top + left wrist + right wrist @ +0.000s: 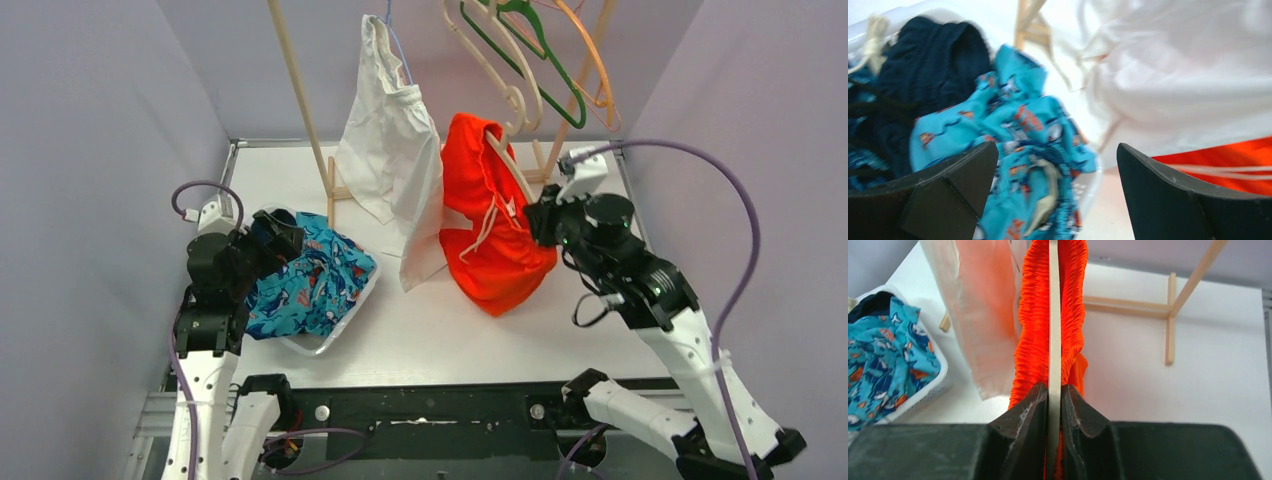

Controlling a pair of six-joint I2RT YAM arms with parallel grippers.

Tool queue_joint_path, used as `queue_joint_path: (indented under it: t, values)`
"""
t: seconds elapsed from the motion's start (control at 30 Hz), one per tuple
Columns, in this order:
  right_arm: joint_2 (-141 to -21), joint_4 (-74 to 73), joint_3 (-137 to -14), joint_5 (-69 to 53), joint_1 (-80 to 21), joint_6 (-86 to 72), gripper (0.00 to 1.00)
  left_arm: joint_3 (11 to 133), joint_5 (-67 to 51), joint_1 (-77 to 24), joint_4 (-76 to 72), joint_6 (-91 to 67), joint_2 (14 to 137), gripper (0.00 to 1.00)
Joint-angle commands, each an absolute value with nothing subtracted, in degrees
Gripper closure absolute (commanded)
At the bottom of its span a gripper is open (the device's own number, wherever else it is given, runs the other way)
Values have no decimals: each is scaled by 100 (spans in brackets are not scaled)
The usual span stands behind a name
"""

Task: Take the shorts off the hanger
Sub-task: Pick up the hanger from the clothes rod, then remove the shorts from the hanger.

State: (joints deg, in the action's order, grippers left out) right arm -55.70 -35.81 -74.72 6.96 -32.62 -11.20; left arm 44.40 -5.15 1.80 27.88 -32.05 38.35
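My right pincer [1054,390] was closed on the hanger [1053,315], likely to steady it, with the orange shorts [1030,315] draped round it at centre-right, while my left pincer [1055,150] hung open over the basket [930,390] at left.

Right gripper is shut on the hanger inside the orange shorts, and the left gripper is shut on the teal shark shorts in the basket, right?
Not quite. The left gripper is open, holding nothing; the left wrist view shows the teal shark shorts lying free in the basket. The right gripper is shut on the hanger inside the orange shorts.
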Motion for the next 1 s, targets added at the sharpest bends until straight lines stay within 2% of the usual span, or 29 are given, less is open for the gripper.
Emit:
queue_joint_path:
  t: [0.0,0.13,0.27,0.4,0.6,0.8,0.97]
  values:
    - [-4654,-3678,-7014,349,-3278,-1702,100,5157,-1614,163,2351,-3869,3933,9]
    - [-4093,-4114,-6583,-25,-3285,-2036,100,5475,-2503,114,2331,-3968,4330,9]
    - [-3727,-4246,-6195,-541,-3290,-2086,100,5744,-2479,-416,2400,-4007,4645,9]
    - [-3699,-4438,-6064,-922,-3287,-1989,100,6003,-1300,-1892,2525,-4015,4981,10]
    - [-3605,-4525,-5893,-1001,-3287,-1978,100,6082,1166,-4415,2267,-4439,5582,12]
    - [-3522,-4541,-5819,-1329,-3295,-1917,100,6195,1953,-5244,1751,-4756,6113,13]
    - [-3614,-4560,-5812,-1897,-3287,-1867,100,6243,1935,-5491,1134,-4826,6588,16]
